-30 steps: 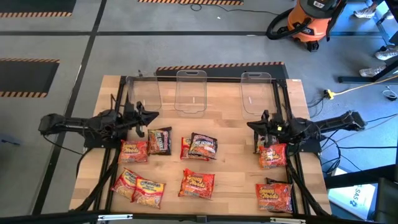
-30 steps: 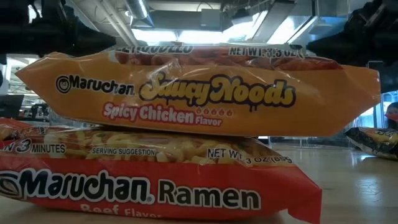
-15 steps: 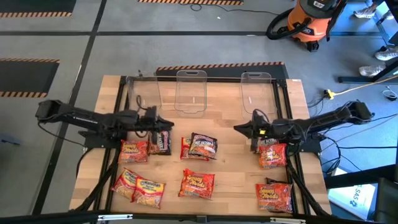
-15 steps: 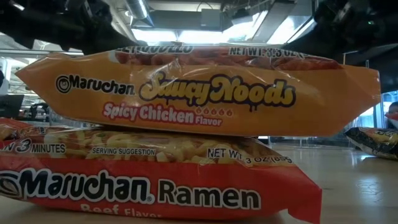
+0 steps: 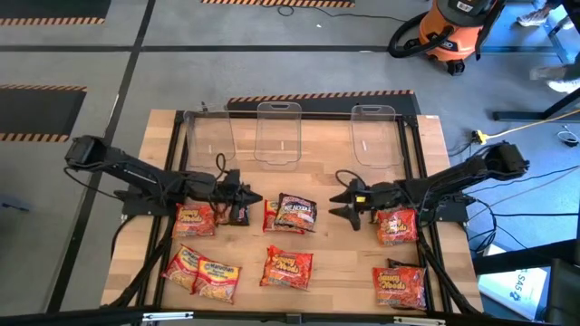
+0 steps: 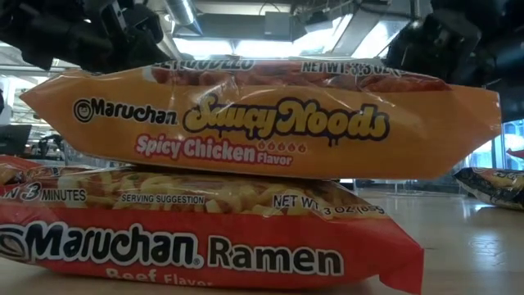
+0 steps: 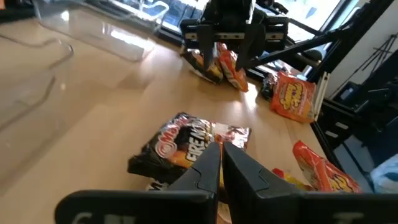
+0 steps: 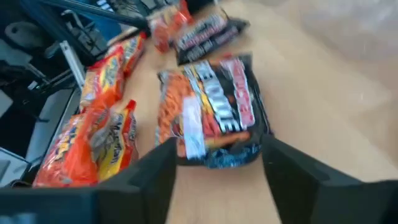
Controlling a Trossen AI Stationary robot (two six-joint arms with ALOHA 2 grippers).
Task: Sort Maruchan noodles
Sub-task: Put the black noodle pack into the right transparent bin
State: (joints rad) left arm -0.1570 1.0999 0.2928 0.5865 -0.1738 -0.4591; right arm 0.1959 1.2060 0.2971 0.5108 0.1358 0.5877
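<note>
Several Maruchan noodle packets lie flat on the wooden table [image 5: 326,263]. In the middle, a dark packet [image 5: 296,211] rests partly on a red one [image 5: 270,215]. Another dark packet [image 5: 237,207] lies to their left. My left gripper [image 5: 256,196] is shut and hovers beside that packet, pointing at the middle pair [image 7: 186,146]. My right gripper [image 5: 333,205] is open and faces the middle dark packet [image 8: 217,112] from the right, a short way off. In the low view an orange packet [image 6: 262,123] lies on a red one [image 6: 205,246] close to the camera.
Three clear bins [image 5: 277,136] stand along the far edge. Orange and red packets lie at the near left [image 5: 199,272], near middle [image 5: 287,267], right [image 5: 397,225] and near right [image 5: 399,286]. Bare wood lies between the bins and the packets.
Both arms have reached in from the table's sides toward its middle, the left gripper going right past the left dark packet and the right gripper going left toward the middle pair. The right gripper has opened. The packets have stayed in place.
</note>
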